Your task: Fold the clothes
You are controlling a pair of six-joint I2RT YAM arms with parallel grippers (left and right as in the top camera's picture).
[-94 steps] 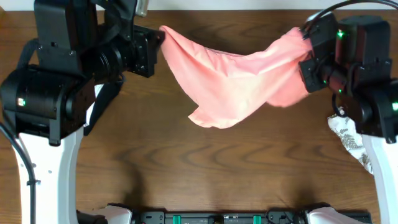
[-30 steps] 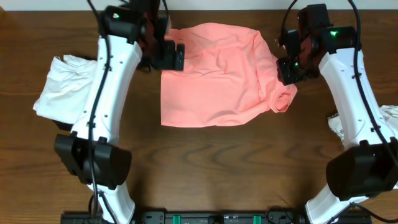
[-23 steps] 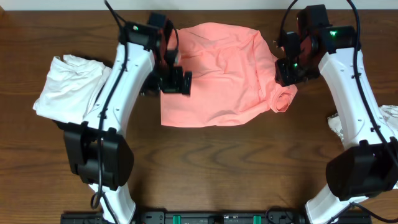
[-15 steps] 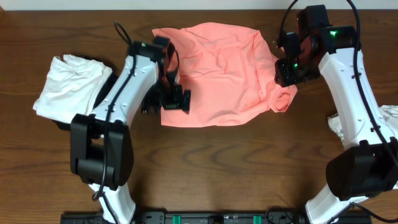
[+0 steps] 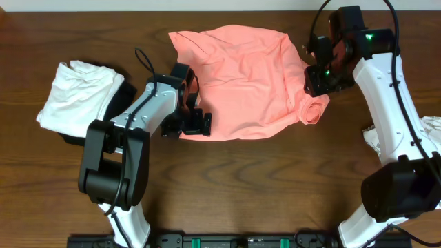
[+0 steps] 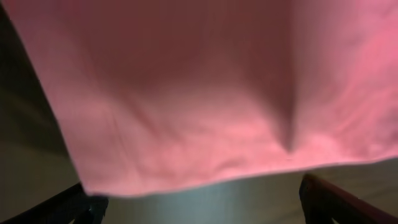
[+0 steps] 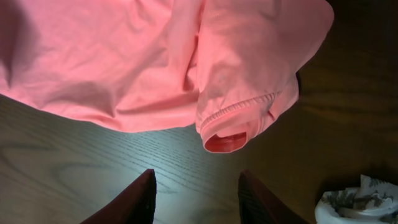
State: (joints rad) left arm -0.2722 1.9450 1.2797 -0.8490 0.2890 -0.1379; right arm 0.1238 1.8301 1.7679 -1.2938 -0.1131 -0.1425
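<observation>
Clothes (image 5: 241, 79) lie spread roughly flat at the worktop's (image 5: 275, 186) twelve o'clock side, so we judge the folding barely begun, our left jaws wide open and empty at their seven o'clock corner, our right jaws part-open, empty, at three o'clock.

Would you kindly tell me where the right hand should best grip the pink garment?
Probably the sleeve cuff, coming from the right: it sticks out past the garment at its right edge onto the table, its stitched opening facing the right hand.
</observation>
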